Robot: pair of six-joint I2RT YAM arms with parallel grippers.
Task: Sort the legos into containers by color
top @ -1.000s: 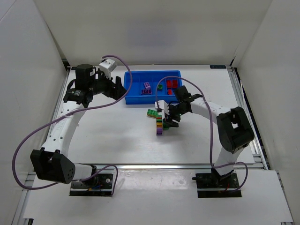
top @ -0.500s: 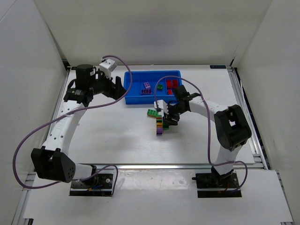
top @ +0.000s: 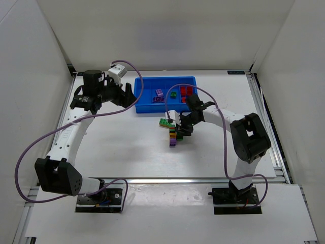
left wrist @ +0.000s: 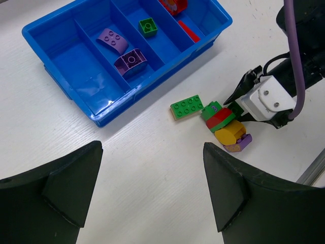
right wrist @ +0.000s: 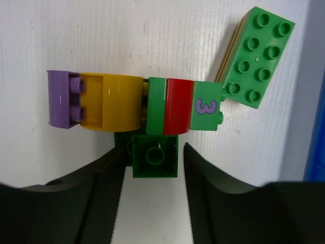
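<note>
Right wrist view: right tool partly open, fingers flanking small green lego with slim gaps, purple-yellow-green-red lego row touching it mid-frame on worktop, blue tray at right edge; left tool wide open, empty.

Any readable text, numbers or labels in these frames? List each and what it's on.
"3": purple numeral on the side of the green brick in the joined row.
Print on the red brick in the tray: cut off by the frame edge, unreadable.
Blue label, top external view: too small to read.
</note>
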